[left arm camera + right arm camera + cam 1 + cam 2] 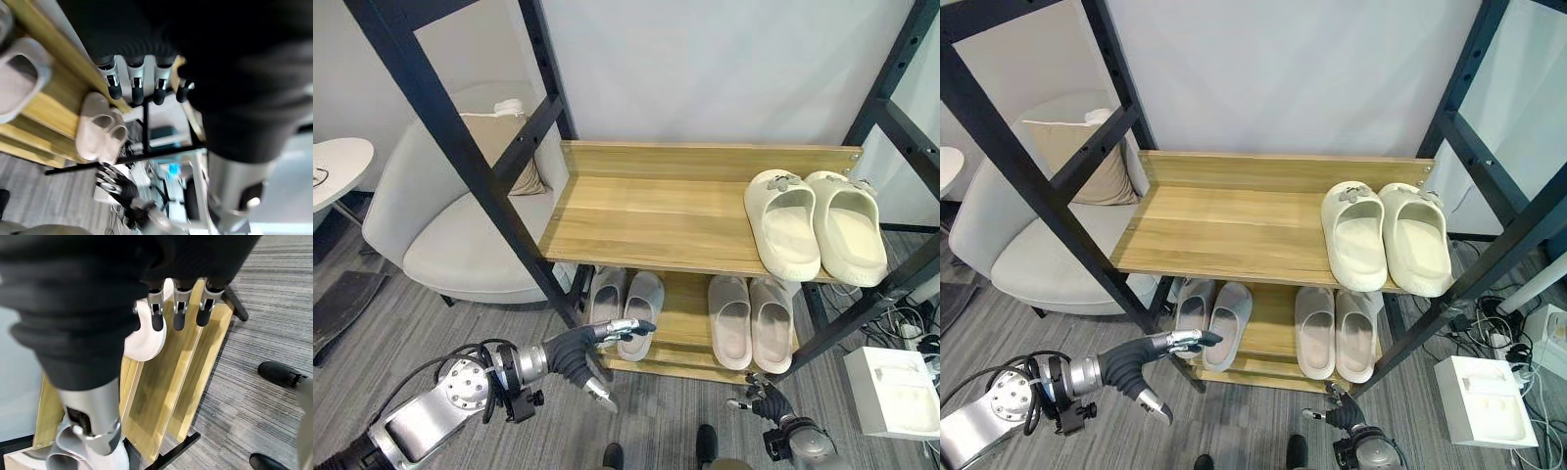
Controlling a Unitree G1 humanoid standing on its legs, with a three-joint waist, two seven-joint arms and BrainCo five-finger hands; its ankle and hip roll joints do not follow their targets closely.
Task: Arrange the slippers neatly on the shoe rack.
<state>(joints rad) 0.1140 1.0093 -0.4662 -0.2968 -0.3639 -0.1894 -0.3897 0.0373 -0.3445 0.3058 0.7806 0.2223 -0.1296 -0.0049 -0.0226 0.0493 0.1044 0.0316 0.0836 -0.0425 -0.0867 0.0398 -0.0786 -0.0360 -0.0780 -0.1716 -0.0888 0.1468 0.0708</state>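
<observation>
Left eye view: left hand [582, 354] fingers extended, relaxed, empty, just before grey slippers [626, 305] on lower shelf of shoe rack [646, 211]. Right hand [766, 399] low, fingers loosely straight, empty. Beige slippers [751, 318] beside grey pair; cream slippers [815, 223] on upper shelf, right.
</observation>
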